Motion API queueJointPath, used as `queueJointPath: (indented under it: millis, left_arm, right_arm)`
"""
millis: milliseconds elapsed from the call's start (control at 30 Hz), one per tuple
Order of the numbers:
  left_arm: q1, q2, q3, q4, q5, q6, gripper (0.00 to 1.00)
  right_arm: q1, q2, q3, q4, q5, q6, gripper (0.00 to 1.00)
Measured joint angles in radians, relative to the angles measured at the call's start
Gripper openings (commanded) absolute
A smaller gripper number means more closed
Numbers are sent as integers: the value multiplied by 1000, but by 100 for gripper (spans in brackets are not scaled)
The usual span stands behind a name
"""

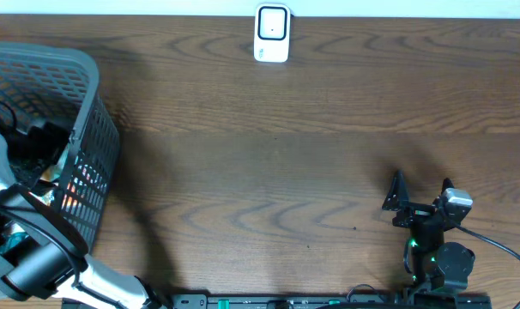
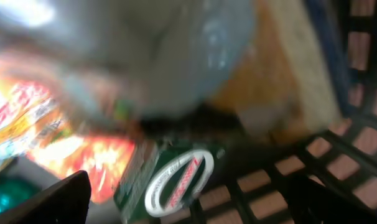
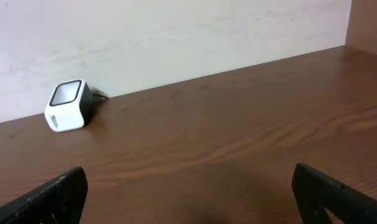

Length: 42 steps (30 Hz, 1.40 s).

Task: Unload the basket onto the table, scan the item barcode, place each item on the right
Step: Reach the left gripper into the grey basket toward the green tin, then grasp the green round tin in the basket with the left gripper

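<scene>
Scanner [image 1: 272, 33] stands at the far edge of the table [image 1: 286, 172], well apart from both arms. Left gripper [image 2: 188, 186] reaches down inside the basket [image 1: 88, 94] at the left end, jaws spread wide over a green packet [image 2: 176, 180] lying beside an orange packet [image 2: 83, 149]; nothing is pinched. Right gripper [image 3: 190, 171] hovers well above the table near the front right, jaws spread, empty
</scene>
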Motion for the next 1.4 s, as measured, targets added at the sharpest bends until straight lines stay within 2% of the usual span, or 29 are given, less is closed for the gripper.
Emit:
queueJointPath:
  millis: [267, 367, 600, 733, 1067, 1400]
  left_arm:
    - [-6, 0, -158, 212, 82, 88, 94]
    - [-23, 0, -201, 266, 93, 111, 89]
    - [-95, 0, -220, 301, 80, 167, 45]
    - [-130, 0, -221, 283, 86, 182, 32]
    - [-115, -1, -222, 262, 101, 164, 23]
    - [-63, -124, -215, 232, 104, 123, 22]
  right_arm:
    - [0, 0, 0, 0, 0, 0, 99]
    - [0, 0, 0, 0, 0, 0, 99]
    - [0, 0, 0, 0, 0, 0, 99]
    - [0, 0, 0, 0, 0, 0, 99]
    - [0, 0, 0, 0, 0, 0, 99]
    - [0, 0, 0, 0, 0, 0, 99]
